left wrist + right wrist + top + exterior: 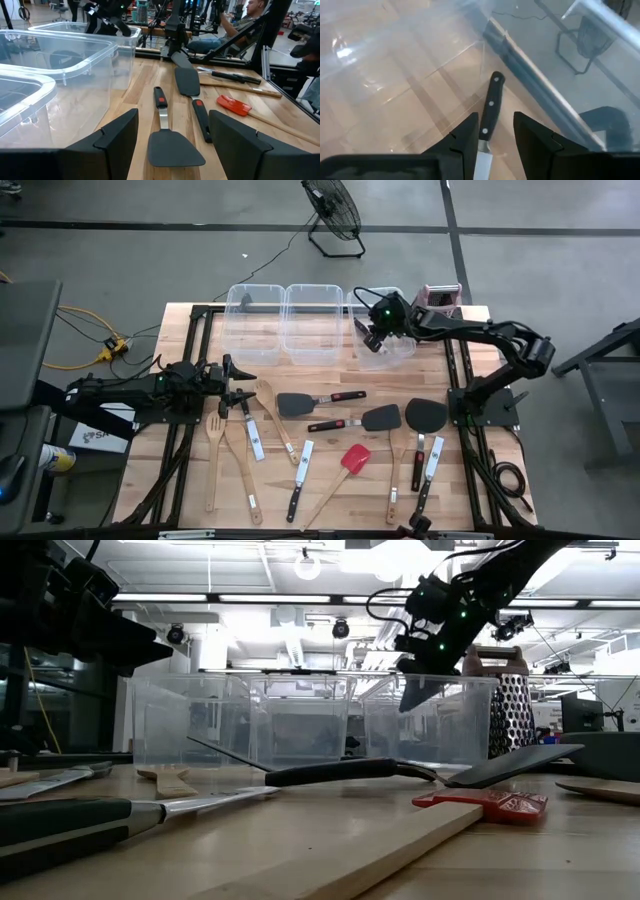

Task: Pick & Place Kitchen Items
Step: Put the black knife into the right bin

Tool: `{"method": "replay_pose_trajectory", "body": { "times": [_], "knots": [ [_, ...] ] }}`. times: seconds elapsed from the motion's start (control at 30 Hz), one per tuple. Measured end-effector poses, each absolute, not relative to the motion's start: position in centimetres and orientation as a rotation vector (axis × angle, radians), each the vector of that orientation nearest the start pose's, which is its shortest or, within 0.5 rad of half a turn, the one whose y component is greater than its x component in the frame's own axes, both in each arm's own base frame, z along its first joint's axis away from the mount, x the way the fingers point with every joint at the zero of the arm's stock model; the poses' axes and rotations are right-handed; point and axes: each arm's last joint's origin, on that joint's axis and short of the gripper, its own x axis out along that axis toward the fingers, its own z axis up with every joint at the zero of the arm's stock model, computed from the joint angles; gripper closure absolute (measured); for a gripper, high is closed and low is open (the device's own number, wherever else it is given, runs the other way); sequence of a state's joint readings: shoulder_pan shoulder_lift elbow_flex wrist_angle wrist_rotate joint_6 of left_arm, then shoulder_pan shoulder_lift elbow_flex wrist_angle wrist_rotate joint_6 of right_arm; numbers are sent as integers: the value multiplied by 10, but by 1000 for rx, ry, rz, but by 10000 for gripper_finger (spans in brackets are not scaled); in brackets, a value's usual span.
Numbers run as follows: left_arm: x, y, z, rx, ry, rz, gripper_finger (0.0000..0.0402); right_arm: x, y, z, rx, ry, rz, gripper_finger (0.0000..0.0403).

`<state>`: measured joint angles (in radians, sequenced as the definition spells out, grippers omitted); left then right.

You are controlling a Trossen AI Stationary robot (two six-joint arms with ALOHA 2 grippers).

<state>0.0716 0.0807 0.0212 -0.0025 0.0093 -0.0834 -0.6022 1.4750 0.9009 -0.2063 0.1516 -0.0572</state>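
Many utensils lie flat on the wooden table: black turners [295, 404] [380, 418] [426, 415], a red-headed spatula [355, 458], pale wooden spoons [215, 432] and black-handled knives [300, 470]. My right gripper [372, 340] hangs open over the right clear bin [398, 348]. In the right wrist view a black-handled knife [490, 110] lies on the bin floor below the gap between the fingers. My left gripper [243, 385] is open and empty at the table's left. The nearest black turner [174, 147] lies ahead of it.
Three clear bins [255, 320] [315, 320] stand in a row along the far edge. A metal box grater [510, 710] stands beside the right one. A floor fan [332, 210] is beyond the table. A person sits in the room behind [250, 15].
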Motion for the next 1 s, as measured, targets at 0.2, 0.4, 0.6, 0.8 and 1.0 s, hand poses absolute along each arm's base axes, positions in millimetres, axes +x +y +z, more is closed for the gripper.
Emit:
{"method": "replay_pose_trajectory", "body": {
  "times": [0.2, 0.4, 0.6, 0.8, 1.0],
  "knots": [
    [101, 7, 164, -86, 59, 65, 162, 234, -167, 244, 131, 689, -721, 264],
    [101, 7, 164, -85, 59, 64, 162, 214, -143, 275, 315, 569, -763, 219],
    [101, 7, 164, -86, 60, 65, 162, 188, -101, 295, 407, 601, -627, 191],
    [101, 7, 164, -85, 59, 65, 162, 165, -61, 299, 548, 704, -536, 194],
    [101, 7, 164, -86, 59, 65, 162, 153, -27, 292, 786, 854, -505, 195]
  ]
}}
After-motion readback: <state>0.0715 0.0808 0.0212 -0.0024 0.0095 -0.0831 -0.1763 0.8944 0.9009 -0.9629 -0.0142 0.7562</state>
